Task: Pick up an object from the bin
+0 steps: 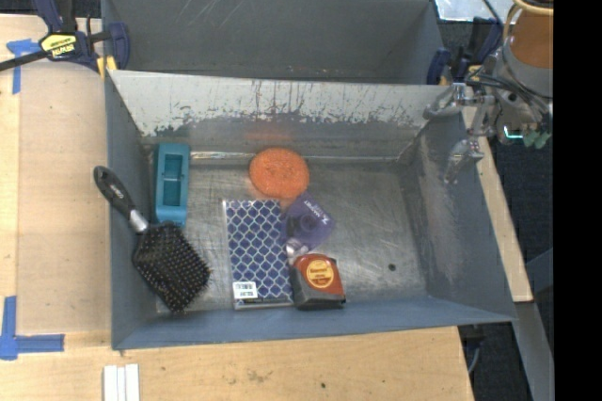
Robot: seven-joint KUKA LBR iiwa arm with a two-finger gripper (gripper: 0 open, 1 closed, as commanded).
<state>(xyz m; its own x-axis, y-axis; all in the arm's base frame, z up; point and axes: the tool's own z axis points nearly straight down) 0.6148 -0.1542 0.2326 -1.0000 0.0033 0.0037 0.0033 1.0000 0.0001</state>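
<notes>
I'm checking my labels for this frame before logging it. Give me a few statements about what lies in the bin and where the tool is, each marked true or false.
1. The black hairbrush lies at the left side of the bin. True.
2. The tool is directly over the orange round pad. False: the tool is at the bin's right wall, well apart from the pad, which lies near the back.
3. The orange and black tape measure lies right of the blue patterned packet, against it. True.
4. The teal block lies by the right wall. False: it lies at the left, beside the hairbrush's handle.
</notes>
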